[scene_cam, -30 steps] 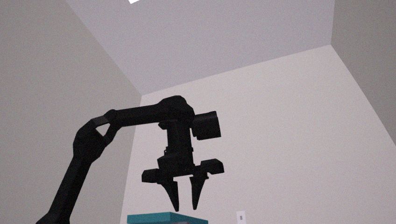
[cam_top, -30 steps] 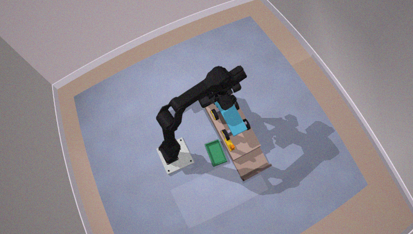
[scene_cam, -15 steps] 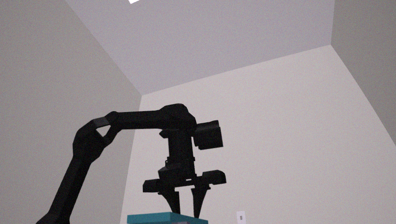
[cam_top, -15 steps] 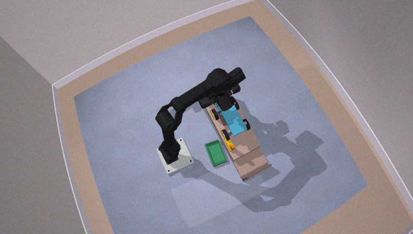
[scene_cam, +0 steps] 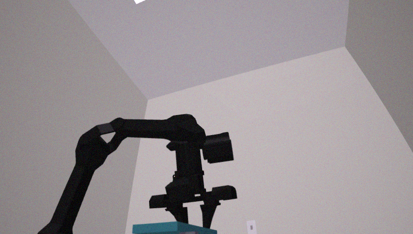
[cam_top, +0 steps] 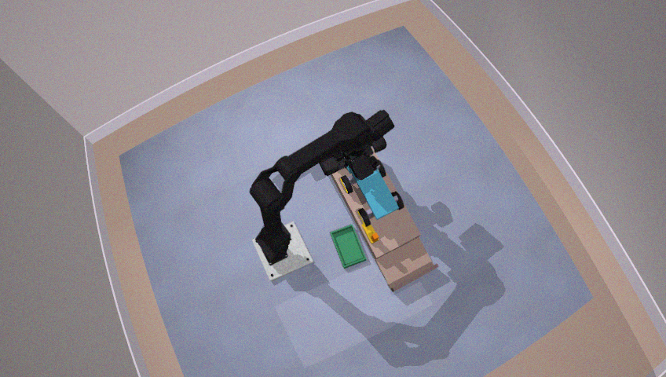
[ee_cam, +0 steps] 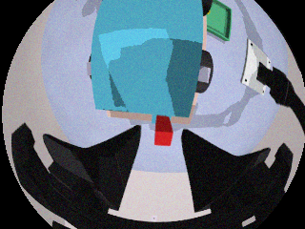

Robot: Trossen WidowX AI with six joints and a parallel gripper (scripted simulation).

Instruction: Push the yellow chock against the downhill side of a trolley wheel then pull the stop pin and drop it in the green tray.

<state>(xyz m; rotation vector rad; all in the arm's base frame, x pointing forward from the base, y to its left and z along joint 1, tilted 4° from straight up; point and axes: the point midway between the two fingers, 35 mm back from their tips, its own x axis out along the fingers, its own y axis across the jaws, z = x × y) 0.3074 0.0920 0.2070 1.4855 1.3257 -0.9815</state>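
Observation:
The blue trolley [cam_top: 380, 198] [scene_cam: 155, 228] [ee_cam: 138, 72] stands on the brown ramp [cam_top: 399, 229]. The yellow chock [cam_top: 367, 232] with its orange handle sits at the downhill side of the trolley's lower wheel nearest the tray and looks to be against it; its black base cannot be made out. The red pin head [ee_cam: 163, 137] stands at the trolley's uphill end. My gripper [scene_cam: 196, 222] [ee_cam: 162, 132] is part open and empty, pointing down, with one finger on each side of the red head and gaps between. In the exterior view the trolley hides the fingertips. The green tray [cam_top: 348, 246] [ee_cam: 220, 23] is empty.
The arm's white base plate [cam_top: 298, 252] [ee_cam: 250, 67] stands on the blue mat left of the tray. The arm reaches over the ramp's uphill end. The trolley body lies close beside the fingers. The ramp's lower lip [cam_top: 415, 279] is at its downhill end.

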